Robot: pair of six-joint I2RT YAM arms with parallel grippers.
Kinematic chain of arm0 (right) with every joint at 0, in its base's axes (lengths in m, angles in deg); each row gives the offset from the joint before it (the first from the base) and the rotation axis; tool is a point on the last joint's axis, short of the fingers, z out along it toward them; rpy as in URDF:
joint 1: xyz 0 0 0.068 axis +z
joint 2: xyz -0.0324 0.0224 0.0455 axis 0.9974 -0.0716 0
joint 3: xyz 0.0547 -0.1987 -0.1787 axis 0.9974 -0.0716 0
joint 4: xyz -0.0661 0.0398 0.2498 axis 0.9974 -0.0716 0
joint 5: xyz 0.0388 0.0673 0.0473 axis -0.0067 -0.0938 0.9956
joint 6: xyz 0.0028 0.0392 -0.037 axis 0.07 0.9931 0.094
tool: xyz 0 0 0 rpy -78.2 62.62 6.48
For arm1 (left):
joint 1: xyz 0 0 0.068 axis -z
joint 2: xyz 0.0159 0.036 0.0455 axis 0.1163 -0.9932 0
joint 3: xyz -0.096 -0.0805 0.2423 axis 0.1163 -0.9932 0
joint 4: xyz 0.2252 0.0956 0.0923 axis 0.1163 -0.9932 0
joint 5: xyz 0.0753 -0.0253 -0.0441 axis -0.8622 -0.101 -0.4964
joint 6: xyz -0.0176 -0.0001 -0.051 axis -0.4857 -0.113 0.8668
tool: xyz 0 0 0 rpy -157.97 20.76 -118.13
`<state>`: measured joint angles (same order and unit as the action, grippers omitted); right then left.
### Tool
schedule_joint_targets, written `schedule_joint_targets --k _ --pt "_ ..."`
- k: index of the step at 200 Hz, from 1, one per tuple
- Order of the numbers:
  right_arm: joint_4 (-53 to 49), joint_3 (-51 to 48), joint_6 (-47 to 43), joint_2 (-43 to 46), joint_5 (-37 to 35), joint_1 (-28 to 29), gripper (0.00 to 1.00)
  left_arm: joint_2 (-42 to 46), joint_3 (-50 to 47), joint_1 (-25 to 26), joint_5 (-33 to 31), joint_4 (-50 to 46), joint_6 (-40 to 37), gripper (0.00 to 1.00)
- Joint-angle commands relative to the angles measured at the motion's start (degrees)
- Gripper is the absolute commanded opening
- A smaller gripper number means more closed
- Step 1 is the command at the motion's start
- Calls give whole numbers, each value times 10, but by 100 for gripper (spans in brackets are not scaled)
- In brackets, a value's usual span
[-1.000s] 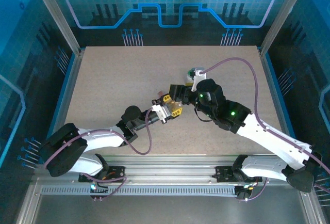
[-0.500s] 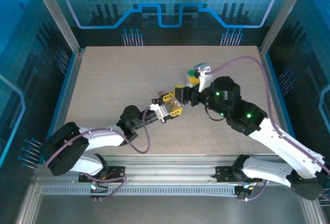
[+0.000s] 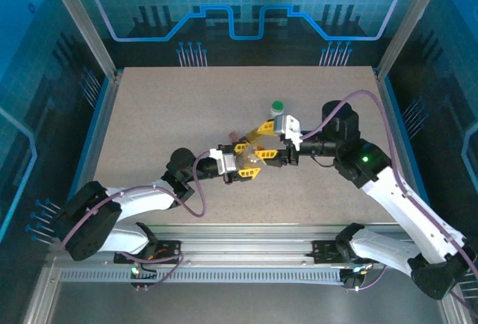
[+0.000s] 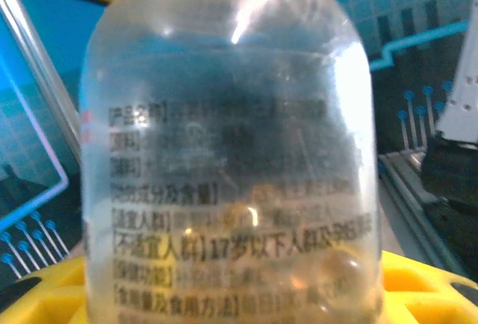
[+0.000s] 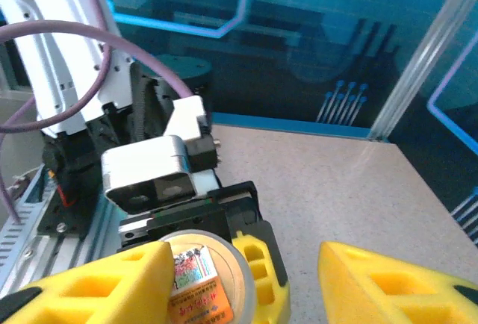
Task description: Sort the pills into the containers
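Left wrist: my left tool (image 3: pixel 246 162) clamps the clear bottle (image 4: pixel 224 152).
Pills (image 4: pixel 328 268): inside the bottle.
My right tool (image 5: pixel 243 287): parted astride the bottle, gripping nothing.
Green cap (image 3: pixel 277 105): on worktop (image 3: pixel 149 115), near the bottle.

1. The left arm (image 3: pixel 134 198) stretches low from its base at the near left edge towards the table's middle, forearm pointing right.
2. The left gripper (image 3: pixel 246 162), black with yellow plastic fingers (image 4: pixel 426 279), is clamped on a clear bottle (image 4: pixel 224 152) that lies between its fingers.
3. The right arm (image 3: pixel 388 189) rises from the near right corner, bends at a raised elbow and reaches left.
4. The right gripper (image 5: pixel 243 264) faces the left one. Its yellow fingers stand apart, one on either side of the bottle's end, with a wide gap on one side.
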<state>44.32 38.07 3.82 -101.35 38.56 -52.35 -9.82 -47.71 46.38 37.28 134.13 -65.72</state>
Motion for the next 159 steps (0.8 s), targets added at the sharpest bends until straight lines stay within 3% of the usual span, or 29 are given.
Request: schedule_joint_targets --k 1,51,135,159 --pt "-55 23 -82 -12 100 -4 55 20 2 -3 40 -4 9 0" --pt "-101 42 -116 -36 146 -6 53 13 5 -4 44 -2 9 0" --pt "-116 43 -121 -42 107 -7 42 10 11 -4 55 -1 17 0" --pt "-108 30 -111 -35 85 -6 45 14 15 -5 53 -2 15 0"
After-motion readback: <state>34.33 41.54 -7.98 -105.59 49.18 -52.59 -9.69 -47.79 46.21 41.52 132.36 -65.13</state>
